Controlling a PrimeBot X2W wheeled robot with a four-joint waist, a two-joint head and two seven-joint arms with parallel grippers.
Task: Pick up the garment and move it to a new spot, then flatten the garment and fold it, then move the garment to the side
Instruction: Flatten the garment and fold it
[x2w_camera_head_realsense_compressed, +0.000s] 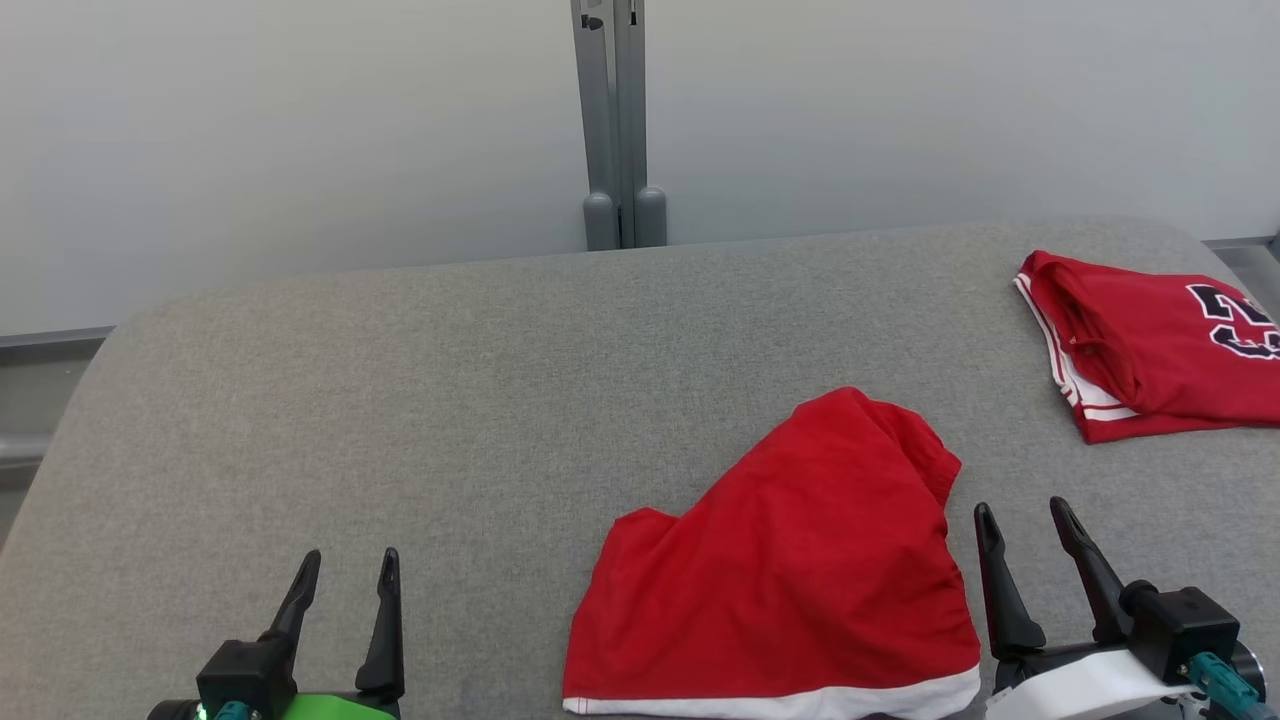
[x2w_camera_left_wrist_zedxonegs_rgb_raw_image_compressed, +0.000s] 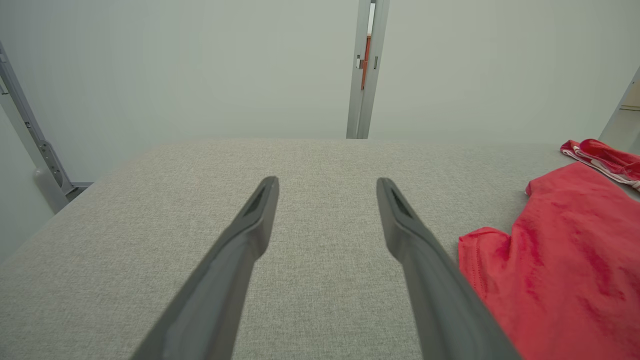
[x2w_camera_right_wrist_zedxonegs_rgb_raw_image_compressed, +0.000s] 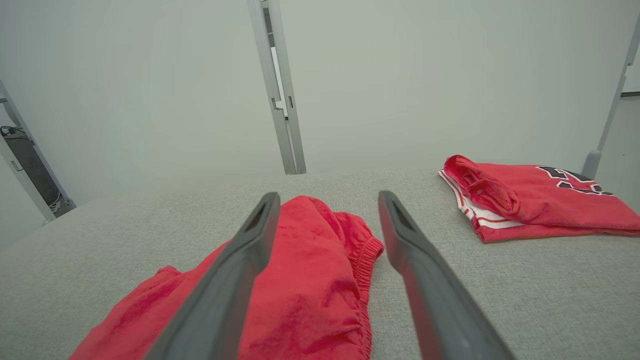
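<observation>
- Our left gripper (x2w_camera_head_realsense_compressed: 351, 555) sits low over the near edge of the tabletop (x2w_camera_head_realsense_compressed: 450, 400), left of the middle. Its jaws stand wide with bare grey cloth between them. Its body is cut off by the bottom of the head view.
- Our right gripper (x2w_camera_head_realsense_compressed: 1022, 507) sits near the near right corner, jaws likewise spread wide and gripping nothing. Its pale wrist runs out of the head view at the lower right.
- The garment (x2w_camera_head_realsense_compressed: 790, 560), a pair of red shorts with a white band along the hem, lies crumpled at the near edge, right of the middle and between our two grippers. It is just beside the right one and well apart from the left.
- We cannot tell whether its right side touches the right gripper's inner finger. In the right wrist view that finger hides a strip of the red cloth, and the gathered waistband shows between the fingers.
- The hem's nearest part slips under the bottom of the head view, so we cannot make out its full outline.
- A folded jersey (x2w_camera_head_realsense_compressed: 1150, 350), red with white trim, lies toward the far right corner, well apart from the shorts. Its right part is cut off by the edge of the head view, and its dark print is only partly visible, so we cannot read it.
- Beyond the far edge a grey post (x2w_camera_head_realsense_compressed: 615, 120) rises against a pale wall (x2w_camera_head_realsense_compressed: 250, 130); its top is cut off.
</observation>
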